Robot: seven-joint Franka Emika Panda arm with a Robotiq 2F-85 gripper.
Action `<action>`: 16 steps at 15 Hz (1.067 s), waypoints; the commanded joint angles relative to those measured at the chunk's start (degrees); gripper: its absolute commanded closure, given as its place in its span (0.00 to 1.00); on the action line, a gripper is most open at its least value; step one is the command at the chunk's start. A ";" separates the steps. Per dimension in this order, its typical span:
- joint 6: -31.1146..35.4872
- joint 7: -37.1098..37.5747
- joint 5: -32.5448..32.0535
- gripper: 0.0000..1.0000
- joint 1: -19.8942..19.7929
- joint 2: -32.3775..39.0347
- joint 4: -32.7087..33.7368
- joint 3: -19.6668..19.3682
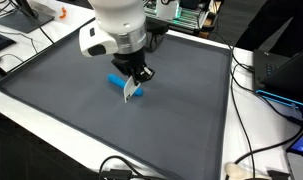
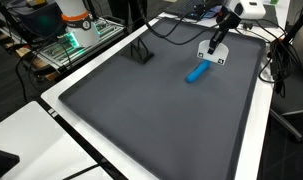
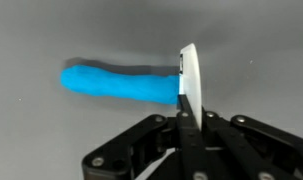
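My gripper point(image 3: 187, 112) is shut on a thin white card point(image 3: 189, 75), held upright on edge between the fingertips. In both exterior views the gripper point(image 1: 139, 76) point(image 2: 219, 44) hangs just above the grey mat with the white card point(image 1: 128, 90) point(image 2: 212, 54) pointing down from it. A blue cylindrical block point(image 3: 119, 84) lies flat on the mat right beside the card; it also shows in both exterior views point(image 1: 124, 84) point(image 2: 197, 72). In the wrist view the card's edge sits at the blue block's right end.
The grey mat point(image 1: 111, 130) point(image 2: 141, 110) covers a white table. A black stand point(image 2: 141, 52) sits on the mat's far side. Cables and a monitor point(image 1: 286, 70) lie off the mat's edge, with electronics point(image 2: 76, 30) beyond the table.
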 commanded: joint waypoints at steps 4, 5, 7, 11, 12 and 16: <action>-0.10 0.74 -1.41 0.99 1.15 1.67 1.08 -0.79; -0.05 0.74 -1.46 0.99 1.24 1.85 1.08 -0.82; -0.02 0.74 -1.59 0.99 1.42 2.15 1.10 -0.93; -0.30 0.82 -2.26 0.99 1.87 2.71 1.47 -1.28; -0.42 0.87 -2.53 0.99 2.03 2.92 1.66 -1.37; -0.60 0.77 -3.31 0.99 2.51 3.62 2.20 -1.37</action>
